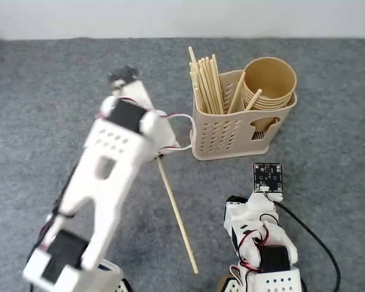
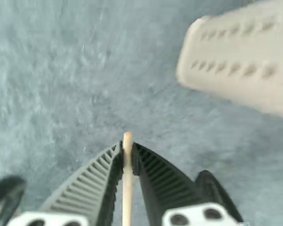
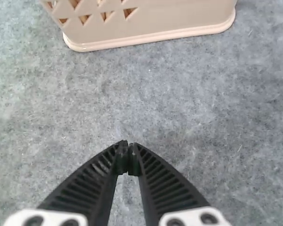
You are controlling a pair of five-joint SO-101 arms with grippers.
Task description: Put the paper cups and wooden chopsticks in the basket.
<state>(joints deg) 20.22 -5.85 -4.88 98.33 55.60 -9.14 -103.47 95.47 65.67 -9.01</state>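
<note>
Grey felt tabletop. Left gripper (image 2: pixel 127 149) jaws clamp loose chopstick (image 1: pixel 177 219) near one end; in high view rest trails toward 5 o'clock. Basket (image 1: pixel 231 145) at 2 o'clock, cups (image 1: pixel 271 82) inside. Right gripper (image 3: pixel 128 157) jaws shut, empty. Lift high, tip chopstick upright, clear rim before lowering.

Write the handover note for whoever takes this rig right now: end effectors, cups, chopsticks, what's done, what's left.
The left end effector is shut on one chopstick, beside the basket.
The right end effector is shut and empty, over the grey mat in front of the basket.
Done: the stacked paper cups and a bundle of chopsticks stand in the basket.
Left: get the held chopstick into the basket.
</note>
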